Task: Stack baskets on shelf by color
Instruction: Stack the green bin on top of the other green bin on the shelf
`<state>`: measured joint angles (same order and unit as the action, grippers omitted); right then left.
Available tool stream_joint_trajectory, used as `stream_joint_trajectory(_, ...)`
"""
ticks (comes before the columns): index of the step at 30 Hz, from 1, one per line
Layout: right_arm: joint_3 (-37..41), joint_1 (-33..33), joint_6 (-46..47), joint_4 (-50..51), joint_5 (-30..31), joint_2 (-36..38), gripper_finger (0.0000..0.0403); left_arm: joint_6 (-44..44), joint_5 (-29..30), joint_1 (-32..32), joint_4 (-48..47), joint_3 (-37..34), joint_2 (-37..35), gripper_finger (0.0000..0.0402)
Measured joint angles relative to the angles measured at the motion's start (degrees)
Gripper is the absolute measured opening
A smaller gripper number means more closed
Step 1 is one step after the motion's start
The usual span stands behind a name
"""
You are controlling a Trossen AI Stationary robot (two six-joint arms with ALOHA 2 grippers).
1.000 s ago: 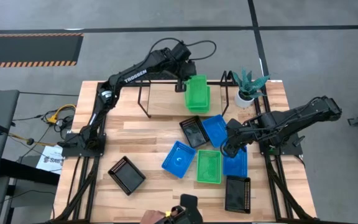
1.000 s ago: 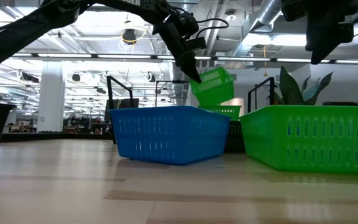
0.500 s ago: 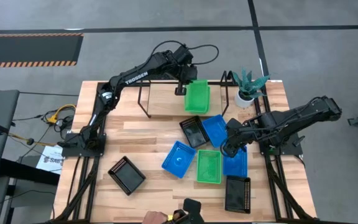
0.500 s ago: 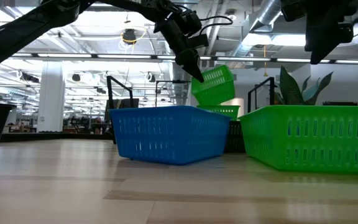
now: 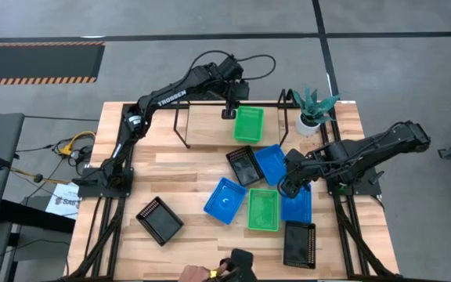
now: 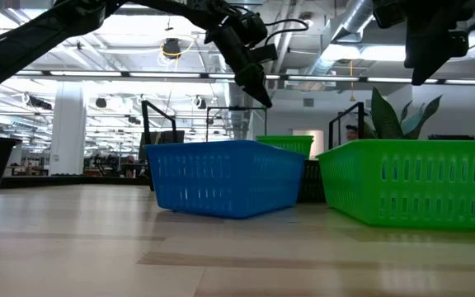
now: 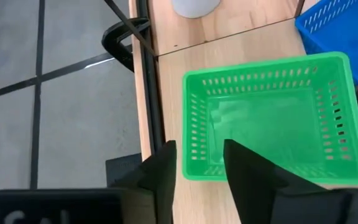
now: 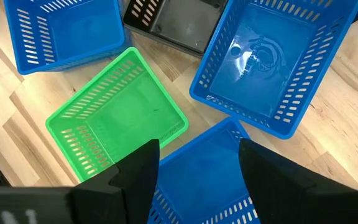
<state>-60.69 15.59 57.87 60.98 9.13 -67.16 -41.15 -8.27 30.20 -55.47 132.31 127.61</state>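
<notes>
A green basket [image 5: 248,124] sits level on the shelf [image 5: 180,125] at the table's far side; in the low view this green basket [image 6: 285,144] shows behind a blue one. My left gripper [image 5: 229,110] hangs open just above its left end wall [image 7: 197,163]. The fingers stand on either side of that wall without touching it. My right gripper [image 5: 291,185] waits open over a blue basket [image 8: 211,167] at the table's right. Loose on the table lie a green basket [image 5: 262,210], two more blue baskets [image 5: 225,200] [image 5: 271,163] and three black baskets [image 5: 160,220] [image 5: 299,244] [image 5: 244,166].
A potted plant [image 5: 312,110] stands right of the shelf at the far right corner. Most of the loose baskets crowd the table's middle and right. A black basket lies at the table's left [image 5: 143,168]. A person's hand [image 5: 202,274] shows at the near edge.
My left gripper has opened and let go of the green basket. The basket hung tilted from the fingers above the shelf. It has dropped onto the green basket beneath it and now lies level, squarely over it. The arm has kept its place.
</notes>
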Motion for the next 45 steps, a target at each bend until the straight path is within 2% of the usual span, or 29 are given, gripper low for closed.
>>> stream_joint_trajectory(4,0.0,0.1,0.1,0.0,0.0,0.0,0.0245,4.6,0.5,0.0,-1.9,1.9,0.0,0.0134)
stream_joint_trajectory(7,0.0,0.1,0.1,0.0,0.0,0.0,0.0245,7.2,-6.2,0.1,-6.0,2.2,-1.8,0.0134)
stream_joint_trajectory(12,0.0,0.1,0.2,1.6,0.0,0.0,0.0245,15.9,-20.6,-0.8,-13.6,2.2,-5.2,0.0135)
stream_joint_trajectory(15,0.0,0.1,0.2,2.4,0.0,0.0,0.0245,17.9,-24.1,-2.5,-18.1,2.2,-5.7,0.0135)
stream_joint_trajectory(22,0.0,0.3,0.2,3.8,0.0,0.0,0.0245,19.0,-20.8,-11.9,-21.0,2.2,-5.7,0.0135)
stream_joint_trajectory(26,0.0,2.8,0.6,5.8,-0.5,0.0,0.0245,22.9,-14.8,-18.1,-17.0,2.1,-5.7,0.0135)
stream_joint_trajectory(31,0.0,9.5,1.9,8.6,-2.4,0.0,0.0245,30.2,-9.9,-23.5,-8.8,-2.4,-5.8,0.0135)
stream_joint_trajectory(37,0.0,20.8,12.7,11.1,-3.3,0.0,0.0245,31.7,-9.0,-27.2,-0.1,-11.4,-5.7,0.0143)
stream_joint_trajectory(42,0.0,28.4,24.8,10.8,-1.7,0.0,0.0245,28.7,-8.6,-29.3,11.4,-19.4,-5.7,0.0170)
stream_joint_trajectory(45,0.0,31.2,29.5,10.6,0.3,0.0,0.0245,26.4,-6.3,-30.4,18.5,-23.7,-5.7,0.0190)
